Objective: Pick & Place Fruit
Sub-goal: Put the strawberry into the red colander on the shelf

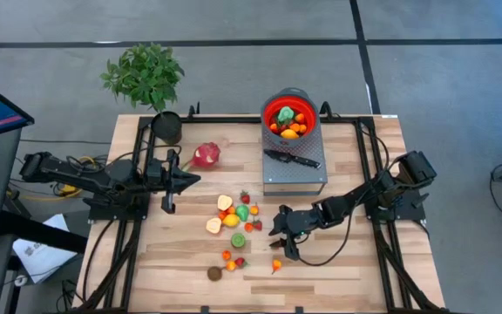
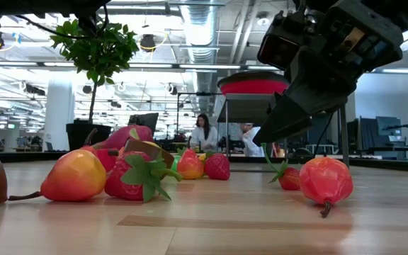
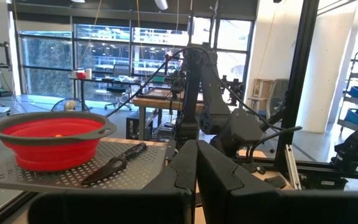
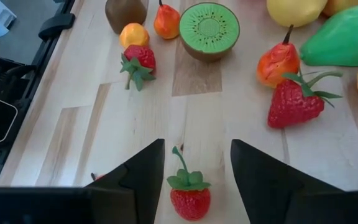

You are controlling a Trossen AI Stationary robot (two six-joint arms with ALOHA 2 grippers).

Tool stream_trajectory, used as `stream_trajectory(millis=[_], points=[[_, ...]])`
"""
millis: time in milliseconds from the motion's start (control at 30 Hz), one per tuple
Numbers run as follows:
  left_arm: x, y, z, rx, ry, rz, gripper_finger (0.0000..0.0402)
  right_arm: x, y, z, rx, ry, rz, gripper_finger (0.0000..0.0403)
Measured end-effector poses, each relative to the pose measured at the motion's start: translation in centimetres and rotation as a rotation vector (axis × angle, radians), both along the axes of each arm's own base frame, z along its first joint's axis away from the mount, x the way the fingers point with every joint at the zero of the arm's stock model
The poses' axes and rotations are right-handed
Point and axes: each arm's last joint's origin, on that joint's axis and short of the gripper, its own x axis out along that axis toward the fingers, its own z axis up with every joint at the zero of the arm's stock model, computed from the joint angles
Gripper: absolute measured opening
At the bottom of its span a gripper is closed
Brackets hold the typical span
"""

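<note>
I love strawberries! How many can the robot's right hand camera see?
3: one strawberry between the right gripper fingers, one beside the orange pear, one below the small orange. Others may be hidden.

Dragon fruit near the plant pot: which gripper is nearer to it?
Left. The left gripper sits shut just in front of the dragon fruit, on its pot side. The right gripper is across the fruit pile, open around a strawberry.

Potted plant (image 1: pixel 146 83), red bowl (image 1: pixel 290 118), knife (image 1: pixel 293 159) on grey stand (image 1: pixel 295 174)
</note>
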Motion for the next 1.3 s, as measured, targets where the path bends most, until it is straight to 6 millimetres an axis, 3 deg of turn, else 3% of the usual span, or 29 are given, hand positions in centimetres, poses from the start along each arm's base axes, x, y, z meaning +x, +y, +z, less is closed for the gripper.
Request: stream_trajectory(millis=[600, 900, 1300], points=[[0.0, 0.0, 0.0, 0.000, 0.000, 0.000, 0.0003, 0.0, 0.4, 0.1, 0.008, -0.024, -0.045, 0.0161], [0.0, 0.0, 0.0, -0.003, 0.000, -0.001, 0.0003, 0.8, 1.7, -3.6, 0.078, -0.011, -0.108, 0.0147], [0.0, 0.0, 0.0, -0.003, 0.000, -0.001, 0.0003, 1.0, 1.8, -4.2, 0.087, -0.016, -0.103, 0.0098]])
